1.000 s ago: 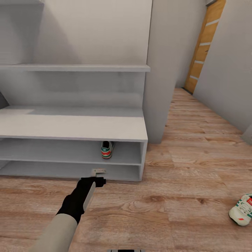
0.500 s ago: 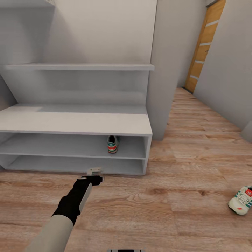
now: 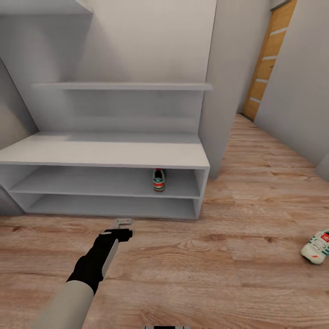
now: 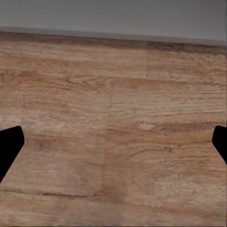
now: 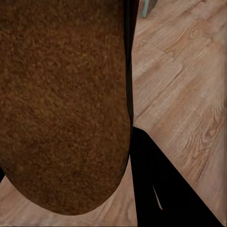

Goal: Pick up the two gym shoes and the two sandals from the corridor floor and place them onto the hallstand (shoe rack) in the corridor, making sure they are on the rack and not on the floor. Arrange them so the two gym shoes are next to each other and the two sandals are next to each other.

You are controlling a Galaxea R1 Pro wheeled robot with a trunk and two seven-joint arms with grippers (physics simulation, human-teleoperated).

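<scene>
One white gym shoe [image 3: 158,179] with green and red marks stands heel-out on the upper open shelf of the light-grey hallstand [image 3: 105,155], near its right end. The other gym shoe [image 3: 316,246] lies on the corridor floor [image 3: 205,274] at the far right. My left gripper [image 3: 122,222] hovers low over the planks in front of the rack; its fingers [image 4: 9,144] stand wide apart with nothing between them. In the right wrist view a brown sandal [image 5: 61,104] hangs above the floor against a black finger [image 5: 161,189] of my right gripper [image 5: 124,156].
A grey wall pillar [image 3: 224,91] adjoins the rack's right side. Past it the corridor runs to an orange-brown door [image 3: 267,59]. A floating shelf [image 3: 123,86] crosses the back panel above the bench top. Open wood floor stretches between the rack and the shoe at the right.
The head view has drawn back and swung left, so the hallstand looks smaller and further right. My left gripper is now farther from the rack's bottom edge. Both gym shoes stay put.
</scene>
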